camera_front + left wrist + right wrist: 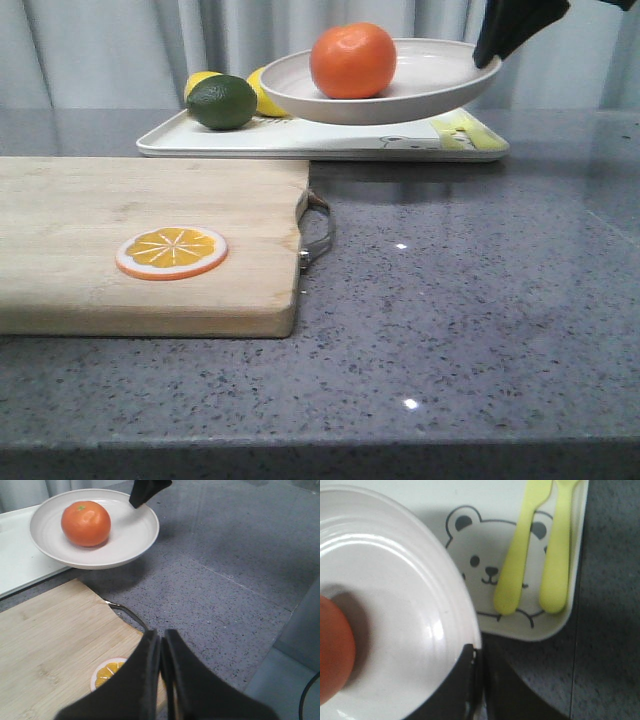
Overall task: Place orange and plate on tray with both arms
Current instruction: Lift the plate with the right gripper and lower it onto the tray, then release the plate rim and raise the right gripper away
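Front view: the plate (400,95) is held higher than the tray (330,140), with the orange (353,60) seated in its bowl, left of the plate's centre. The right gripper (495,50) is clamped on the plate's right rim; no other support is visible. The plate is largely in front of the tray's right half and sits roughly level, its underside apart from the tray surface. The coming move turns on this relation: the plate is still largely in front of the tray, over the bare table, so in my judgement a move toward the tray and down is what remains.

On the tray, to the left of the plate, lie a dark green lime (222,102) and two lemons (262,92), close to the plate's left rim. Clearance between them and the rim cannot be confirmed from this angle. Two yellow-green utensils (532,545) rest on the tray beside the bear drawing (490,575), partly below the plate's right edge; whether the plate would land on them is a possible fault.

The left gripper (161,645) has its jaws together and holds nothing. It hangs over the corner of the wooden cutting board (140,240), well apart from the plate, near the orange slice disc (171,252).

Obscured: the right wrist view cuts off most of the orange and the fingertip contact is dark and indistinct. The tray's far edge is hidden behind the plate.
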### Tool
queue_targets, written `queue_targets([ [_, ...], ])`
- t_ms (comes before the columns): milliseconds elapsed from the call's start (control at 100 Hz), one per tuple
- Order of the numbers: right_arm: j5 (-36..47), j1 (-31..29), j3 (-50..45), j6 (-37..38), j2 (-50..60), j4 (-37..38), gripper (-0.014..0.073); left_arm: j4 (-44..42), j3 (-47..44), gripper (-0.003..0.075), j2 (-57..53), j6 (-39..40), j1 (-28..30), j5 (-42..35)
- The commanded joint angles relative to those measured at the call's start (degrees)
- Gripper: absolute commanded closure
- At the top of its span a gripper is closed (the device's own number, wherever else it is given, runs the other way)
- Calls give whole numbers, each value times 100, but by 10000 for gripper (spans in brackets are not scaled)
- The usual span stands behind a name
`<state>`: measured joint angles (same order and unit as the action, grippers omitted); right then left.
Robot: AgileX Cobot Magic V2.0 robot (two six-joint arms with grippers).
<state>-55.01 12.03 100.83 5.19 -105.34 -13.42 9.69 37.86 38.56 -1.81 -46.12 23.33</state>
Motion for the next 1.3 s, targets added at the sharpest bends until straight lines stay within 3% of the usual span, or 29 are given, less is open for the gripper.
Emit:
queue_targets([
  [0, 4, -23, 821, -62, -117, -140, 663, 28, 151, 740, -17, -19, 11, -411],
  [310, -533, -23, 3133, -62, -1576, -358, 663, 28, 151, 741, -5, -19, 11, -411],
  [520, -638, -23, 4119, -62, -2302, -431, 663, 28, 151, 740, 8, -19, 11, -420],
  [1290, -289, -270, 4283, -62, -2803, -549, 663, -28, 151, 740, 8, -19, 11, -593],
])
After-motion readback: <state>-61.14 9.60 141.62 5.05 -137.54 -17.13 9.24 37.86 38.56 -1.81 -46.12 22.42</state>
